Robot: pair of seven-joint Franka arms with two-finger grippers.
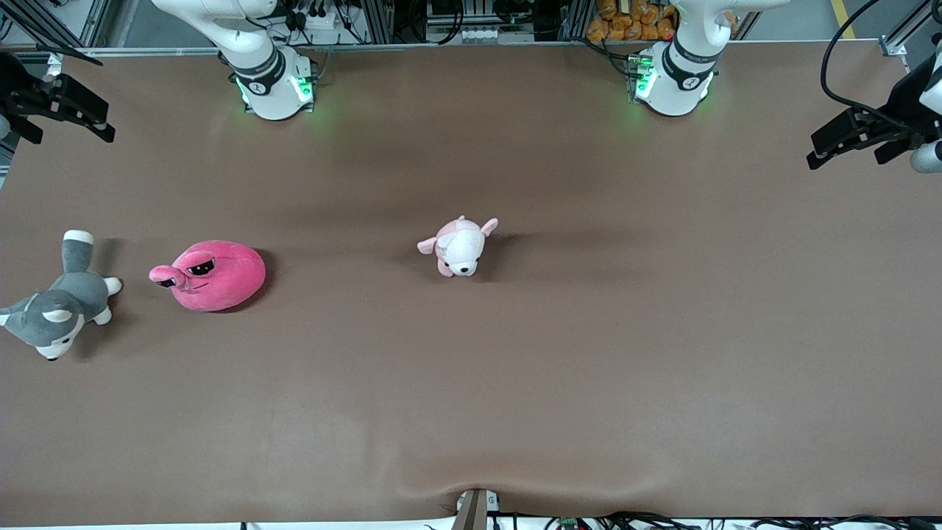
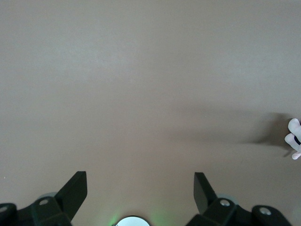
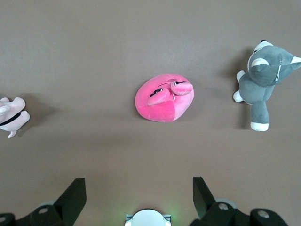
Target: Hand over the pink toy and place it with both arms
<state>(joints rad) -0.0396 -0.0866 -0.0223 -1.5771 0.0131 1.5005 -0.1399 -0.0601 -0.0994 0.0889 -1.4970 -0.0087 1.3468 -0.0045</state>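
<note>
1. Nearest the front camera, toward the right arm's end: grey husky plush (image 1: 55, 309), lying on the table (image 1: 515, 412). Not your task item.
2. Just beside it, slightly farther from the camera: pink toy (image 1: 213, 274), round, resting flat on the table, touching neither the husky nor any finger. The right wrist view shows it (image 3: 164, 98) squarely ahead of that gripper.
3. Mid-table, a little farther again: small pink-and-white puppy plush (image 1: 460, 246), well apart from both others. If the task means this one, you'd need to confirm; the bright pink blob looks the likelier target.
4. Progress, as a judgement: nothing is held and no placement spot is marked, so the scene fits either a toy waiting for pickup at the right arm's end or one already set down. You can't settle which from here.
5. Right gripper (image 1: 73, 110): high over the table's edge at its own end, fingers spread (image 3: 75, 195), carrying nothing.
6. Left gripper (image 1: 857, 136): high over its own end, fingers likewise apart (image 2: 75, 190), bare table beneath.
</note>
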